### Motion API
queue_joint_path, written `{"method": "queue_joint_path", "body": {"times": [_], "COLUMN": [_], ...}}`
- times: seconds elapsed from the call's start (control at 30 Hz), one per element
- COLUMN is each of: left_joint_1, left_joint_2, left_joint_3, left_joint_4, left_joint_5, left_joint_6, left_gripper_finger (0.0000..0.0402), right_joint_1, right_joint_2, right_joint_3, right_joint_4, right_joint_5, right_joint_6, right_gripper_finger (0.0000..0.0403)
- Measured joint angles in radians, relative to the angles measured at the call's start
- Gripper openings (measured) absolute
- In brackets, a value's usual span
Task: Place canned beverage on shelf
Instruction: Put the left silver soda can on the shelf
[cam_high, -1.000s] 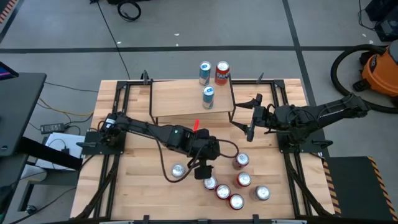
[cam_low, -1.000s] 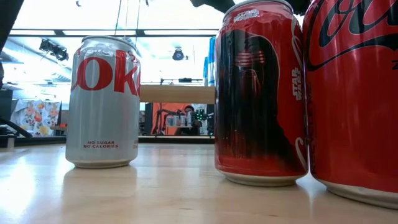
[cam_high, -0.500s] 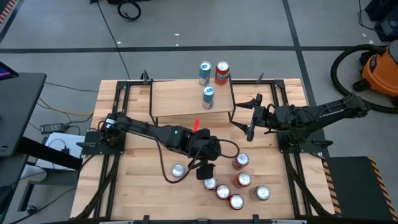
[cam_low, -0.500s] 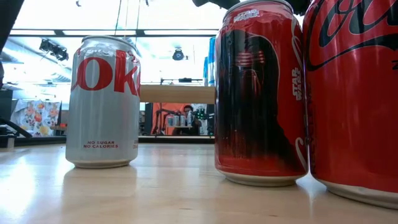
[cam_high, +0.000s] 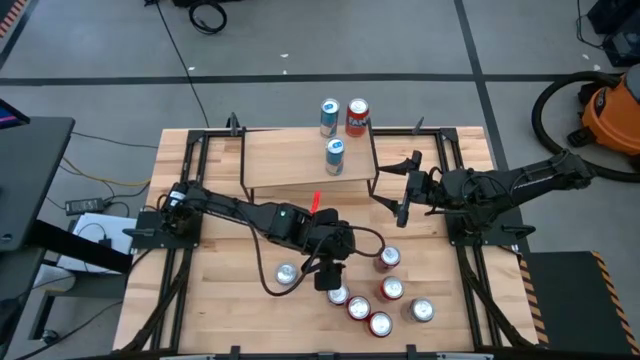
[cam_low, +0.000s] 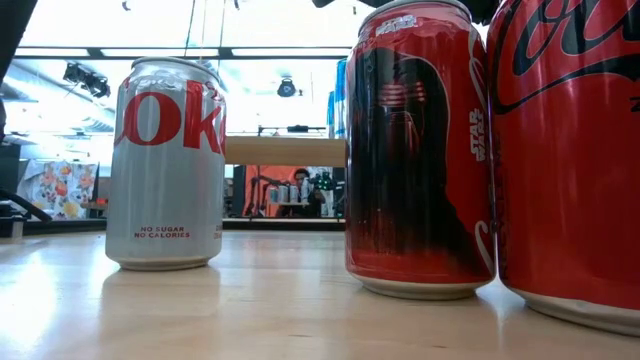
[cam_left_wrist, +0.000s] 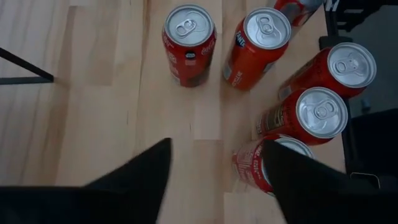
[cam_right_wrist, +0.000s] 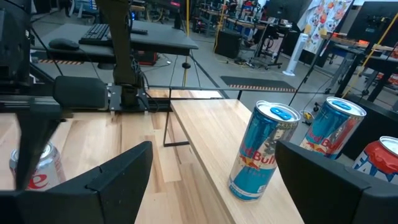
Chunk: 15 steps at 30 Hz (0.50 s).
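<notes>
Grey workshop flooring surrounds a slatted wooden tabletop (cam_high: 220, 290), on which everything is set out. Beyond the left gripper (cam_high: 327, 277), toward the far edge, the shelf (cam_high: 290, 158) is raised on thin black legs; one blue Red Bull can (cam_high: 335, 156) is already stood on it, and a second blue can (cam_high: 329, 116) and a red Fanta can (cam_high: 357, 117) are stood on it too, at its far edge. The right gripper (cam_high: 403, 190) is held beside the shelf's right end with its fingers spread and nothing between them.

The left gripper is held well above a cluster of red cola cans, its fingers parted and not yet clamped. In the left wrist view, the nearest red cola can (cam_left_wrist: 264, 163) is stood upright on the tabletop, well below the fingertips, off-centre rather than squarely between the two. A silver Diet Coke can (cam_high: 287, 273) is stood just beside the gripper on its other side.

The can is judged rigid but thin-walled, moderately heavy if full, and smooth enough to slip; it would best be taken around the mid-body, squarely across its width.
</notes>
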Motion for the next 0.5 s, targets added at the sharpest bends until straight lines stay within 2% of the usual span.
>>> {"method": "queue_joint_path", "body": {"times": [0.1,0.17,0.5], "left_joint_1": [0.0,0.0,0.006], "left_joint_2": [0.0,0.0,0.0], "left_joint_3": [0.0,0.0,0.0], "left_joint_4": [0.012,0.015,0.015], "left_joint_5": [0.0,-0.001,-0.001], "left_joint_6": [0.019,0.038,0.087], "left_gripper_finger": [0.0356,0.0388,0.0392], "right_joint_1": [0.0,0.0,0.0], "right_joint_2": [0.0,0.0,0.0], "right_joint_3": [0.0,0.0,0.0], "right_joint_4": [0.0,0.0,0.0], "right_joint_5": [0.0,0.0,0.0], "right_joint_6": [0.0,0.0,0.0], "right_gripper_finger": [0.0349,0.0349,0.0349]}}
